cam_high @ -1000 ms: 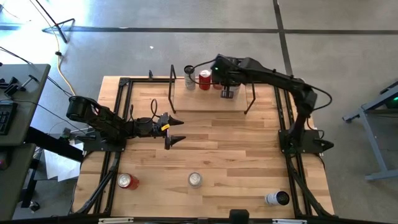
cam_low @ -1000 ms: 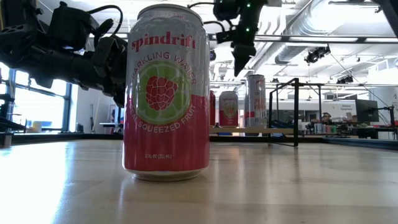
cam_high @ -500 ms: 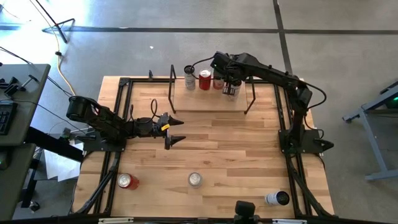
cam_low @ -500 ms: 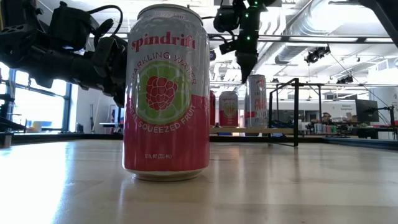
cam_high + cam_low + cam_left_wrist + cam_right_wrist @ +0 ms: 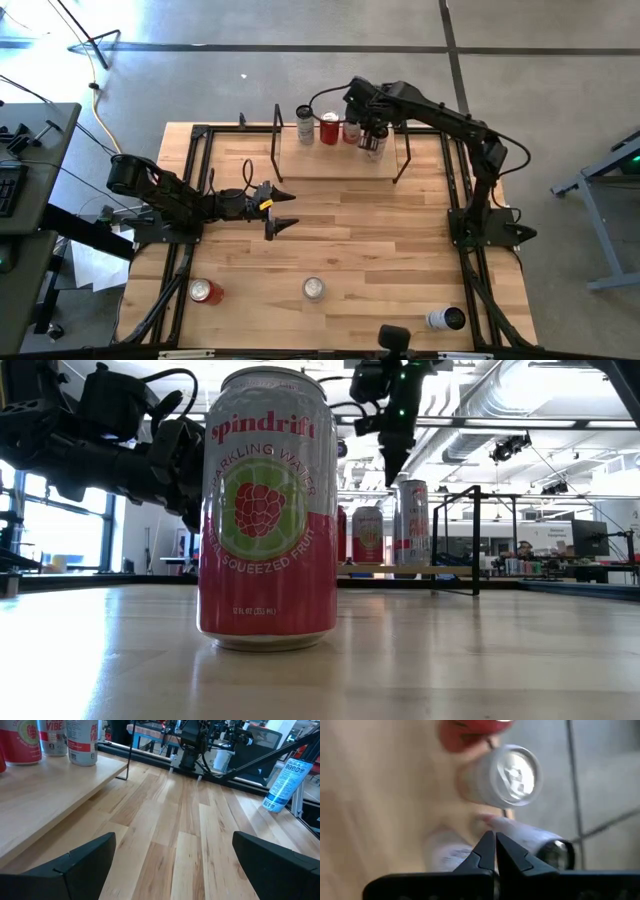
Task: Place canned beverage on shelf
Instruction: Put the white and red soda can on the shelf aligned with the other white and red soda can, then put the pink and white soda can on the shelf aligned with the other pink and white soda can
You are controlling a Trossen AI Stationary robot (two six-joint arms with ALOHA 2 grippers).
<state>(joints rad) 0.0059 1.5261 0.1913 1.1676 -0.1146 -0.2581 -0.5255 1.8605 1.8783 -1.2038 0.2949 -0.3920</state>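
Observation:
The shelf (image 5: pixel 340 165), a light-wood board between black end frames, stands at the table's far middle. Several cans stand upright on it in a row: a silver one (image 5: pixel 305 122), a red one (image 5: pixel 329 128) and two more (image 5: pixel 350 131) (image 5: pixel 372 146). My right gripper (image 5: pixel 375 136) hangs shut over the rightmost can, its tips (image 5: pixel 392 472) a little above that can's top (image 5: pixel 412 484) and touching nothing. My left gripper (image 5: pixel 288 210) waits open, low over the table left of centre, with nothing between its fingers (image 5: pixel 173 840).
On the near part of the table stand a red can (image 5: pixel 206 291) and a pink Spindrift can (image 5: pixel 314 288), which is close to the low camera (image 5: pixel 267 510). A white-and-blue can (image 5: pixel 445 319) stands at the near right. Black rails run along both table sides.
My right gripper has shifted a little toward the table's right edge over the shelf and rolled at the wrist, staying shut. The cans on the shelf have kept their places.

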